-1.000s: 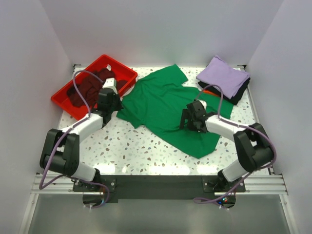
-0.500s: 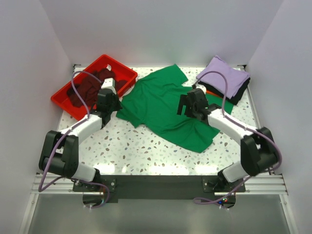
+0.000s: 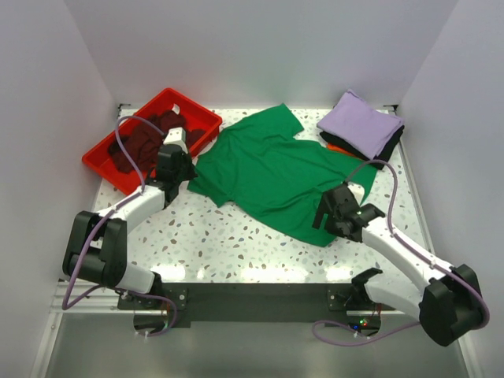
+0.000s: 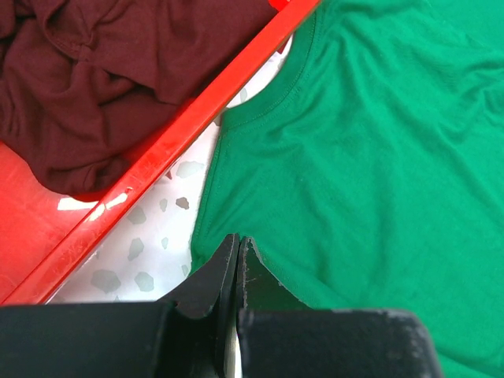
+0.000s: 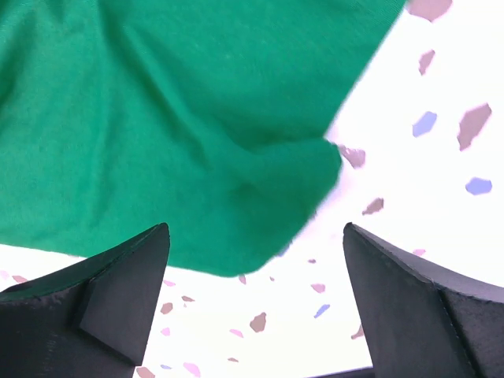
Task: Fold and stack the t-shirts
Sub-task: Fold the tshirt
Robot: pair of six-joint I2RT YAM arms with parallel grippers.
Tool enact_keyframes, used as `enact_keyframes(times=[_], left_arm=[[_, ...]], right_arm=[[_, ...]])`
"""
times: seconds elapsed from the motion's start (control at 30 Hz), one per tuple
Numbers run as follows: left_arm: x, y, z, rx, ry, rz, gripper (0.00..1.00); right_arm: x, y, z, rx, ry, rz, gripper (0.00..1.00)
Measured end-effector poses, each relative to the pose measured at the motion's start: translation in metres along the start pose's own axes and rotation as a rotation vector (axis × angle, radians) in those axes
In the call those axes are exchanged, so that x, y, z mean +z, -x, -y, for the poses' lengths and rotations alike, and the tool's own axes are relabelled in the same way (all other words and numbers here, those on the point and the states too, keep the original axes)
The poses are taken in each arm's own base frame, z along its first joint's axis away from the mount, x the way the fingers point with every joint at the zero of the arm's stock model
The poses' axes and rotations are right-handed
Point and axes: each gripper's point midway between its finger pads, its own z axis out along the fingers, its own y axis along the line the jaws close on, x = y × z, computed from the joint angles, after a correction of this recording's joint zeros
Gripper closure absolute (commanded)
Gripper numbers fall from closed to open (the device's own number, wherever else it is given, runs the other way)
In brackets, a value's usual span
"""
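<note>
Shows task part done: folded stack at 1 o'clock, maroon t-shirt in red tray at 10 o'clock, green t-shirt flat, unfolded at centre, left gripper clenched, seemingly on its edge, right gripper released over its 5 o'clock corner.

Spread t-shirt on table; tray holding crumpled t-shirt left of it, folded stack behind right

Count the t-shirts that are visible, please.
5: green t-shirt spread mid-table; maroon t-shirt crumpled in the red tray; lavender t-shirt folded atop the black t-shirt, far right; an orange t-shirt edge beneath. More may be hidden.
</note>
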Motion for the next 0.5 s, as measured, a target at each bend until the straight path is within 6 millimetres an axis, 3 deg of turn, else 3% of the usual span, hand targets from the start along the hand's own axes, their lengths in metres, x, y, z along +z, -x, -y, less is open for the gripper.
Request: enact_keyframes(times=[0.23,0.43,0.5], left_arm=[[0.000,0.000,0.000,0.000,0.001,0.000,1.00],[0.000,0.000,-0.001,-0.001,0.001,0.000,1.00],[0.000,0.000,-0.001,-0.001,0.002,0.001,1.00]], right_arm=[[-0.010,-0.006,0.009,0.058,-0.007,-0.004,0.07],[0.007,-0.031,0.015,0.059,-0.038,-0.078,0.12],[0.013,-0.037,0.016,0.053,-0.048,-0.098,0.19]])
